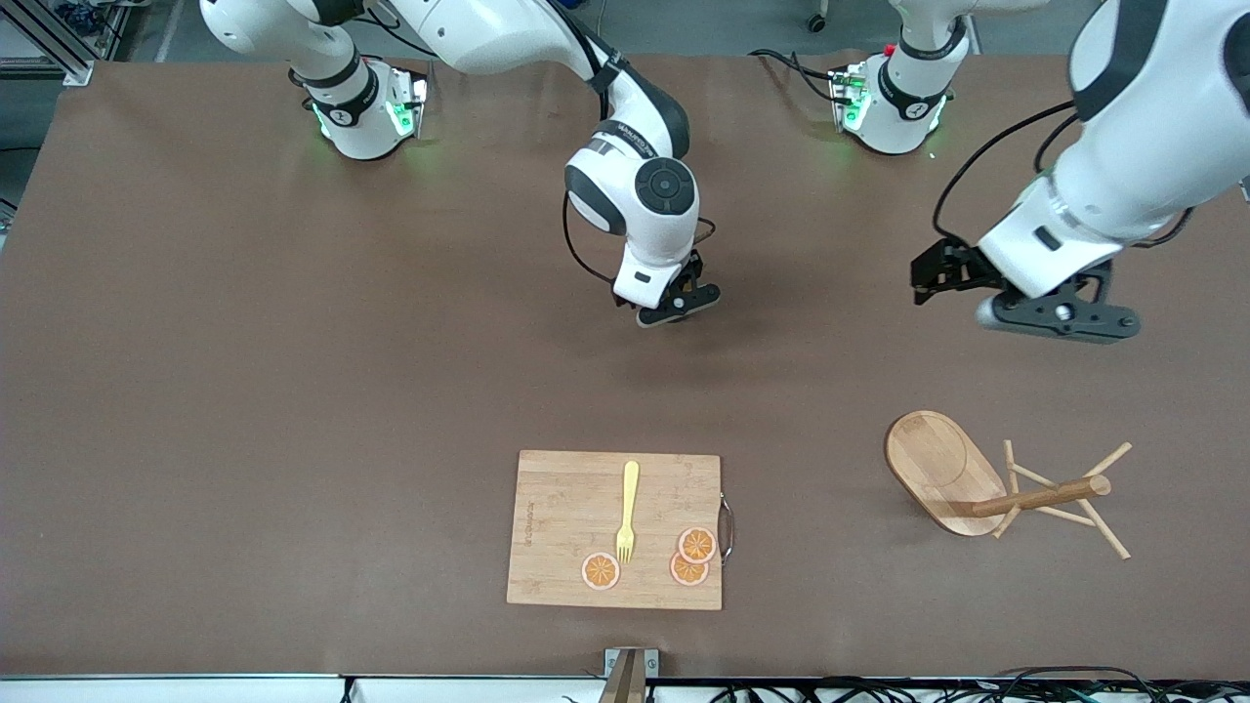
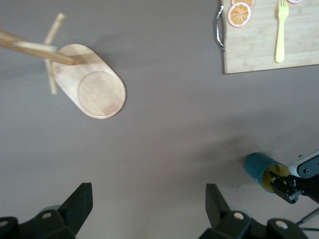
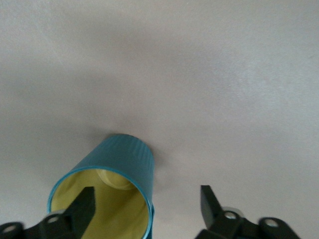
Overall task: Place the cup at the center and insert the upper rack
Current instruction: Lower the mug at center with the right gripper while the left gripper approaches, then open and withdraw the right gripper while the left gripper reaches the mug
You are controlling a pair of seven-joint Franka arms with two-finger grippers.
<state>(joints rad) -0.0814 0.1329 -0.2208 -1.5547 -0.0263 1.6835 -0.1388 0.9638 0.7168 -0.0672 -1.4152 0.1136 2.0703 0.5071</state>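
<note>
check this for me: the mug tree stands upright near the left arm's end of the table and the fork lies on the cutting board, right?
Yes. The mug tree is upright: it stands on its base, post rising from it, as the front view shows. The rest holds: it is near the left arm's end of the table, and the fork lies on the cutting board.

Brown table (image 1: 293, 391) carries cutting board (image 1: 566, 527), upright upper rack (image 1: 942, 483), cup (image 2: 261, 169).

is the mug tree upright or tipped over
Upright. In the front view the mug tree stands upright: the oval base lies flat on the table and the post rises from it, pegs splayed. The left wrist view shows the same.
</note>
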